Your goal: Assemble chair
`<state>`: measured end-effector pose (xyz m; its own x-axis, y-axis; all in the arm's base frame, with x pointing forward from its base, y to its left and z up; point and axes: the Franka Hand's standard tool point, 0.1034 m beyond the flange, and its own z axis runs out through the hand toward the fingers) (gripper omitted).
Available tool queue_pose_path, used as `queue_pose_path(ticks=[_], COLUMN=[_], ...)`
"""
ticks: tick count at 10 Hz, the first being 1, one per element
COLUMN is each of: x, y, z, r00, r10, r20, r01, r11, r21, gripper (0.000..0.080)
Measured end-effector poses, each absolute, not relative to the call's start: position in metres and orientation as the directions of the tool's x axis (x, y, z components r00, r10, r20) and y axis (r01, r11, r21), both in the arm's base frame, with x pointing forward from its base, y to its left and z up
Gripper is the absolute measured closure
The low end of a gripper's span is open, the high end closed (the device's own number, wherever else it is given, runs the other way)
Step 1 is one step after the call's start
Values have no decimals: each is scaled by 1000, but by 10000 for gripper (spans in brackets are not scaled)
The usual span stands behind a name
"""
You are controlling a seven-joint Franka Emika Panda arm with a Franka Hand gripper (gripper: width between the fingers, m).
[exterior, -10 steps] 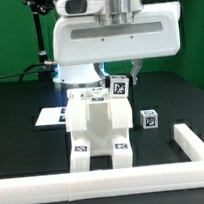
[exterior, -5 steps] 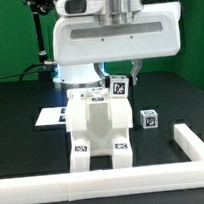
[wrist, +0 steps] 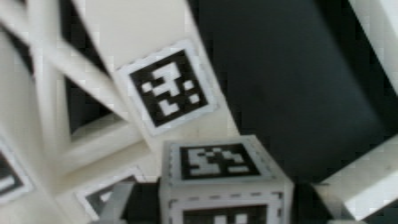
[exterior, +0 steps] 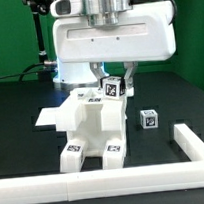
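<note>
Chair (exterior: 92, 126) stands mid-table by the rail (exterior: 37, 188); gripper (exterior: 113, 82) pinches the small cube on top of it (spare cube (exterior: 148, 119) lies beside). Likely light, stiff, slick plastic; grip the cube's flat faces.

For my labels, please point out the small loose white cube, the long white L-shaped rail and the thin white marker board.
Small loose white cube (exterior: 149, 119): exterior view, tagged front face.
Long white L-shaped rail (exterior: 37, 188): exterior view, front bar.
Thin white marker board (exterior: 46, 118): exterior view, bare corner.

No readable words or numbers; only coded square tags on the chair (exterior: 92, 126), the cube (exterior: 113, 88) in the claw (exterior: 114, 84), and a spare cube (exterior: 148, 119) nearby.
</note>
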<state>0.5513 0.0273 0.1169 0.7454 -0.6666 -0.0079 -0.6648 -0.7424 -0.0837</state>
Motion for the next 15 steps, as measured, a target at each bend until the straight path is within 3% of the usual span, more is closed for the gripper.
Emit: queue_pose_path(ticks=[2, 3, 4, 5, 6, 7, 8, 10, 13, 15], x=[551, 551, 551, 551, 554, 559, 559, 557, 557, 550], y=[29, 29, 29, 28, 27, 27, 29, 28, 21, 20], z=[117, 117, 117, 117, 121, 128, 129, 127, 124, 117], r00=[682, 695, 718, 731, 844, 939, 985, 999, 948, 933], r10=[-731, -719, -696, -682, -537, -344, -172, -50, 317, 361], r20=[-16, -14, -11, -10, -6, 9, 19, 18, 15, 11], r01=[-729, -718, -695, -680, -536, -343, -172, -50, 317, 360], r11=[-679, -692, -714, -728, -842, -938, -985, -999, -948, -933], r21=[-83, -82, -83, -80, -61, -41, -17, -14, 10, 12], gripper=[515, 461, 324, 324, 190, 161, 161, 152, 150, 150])
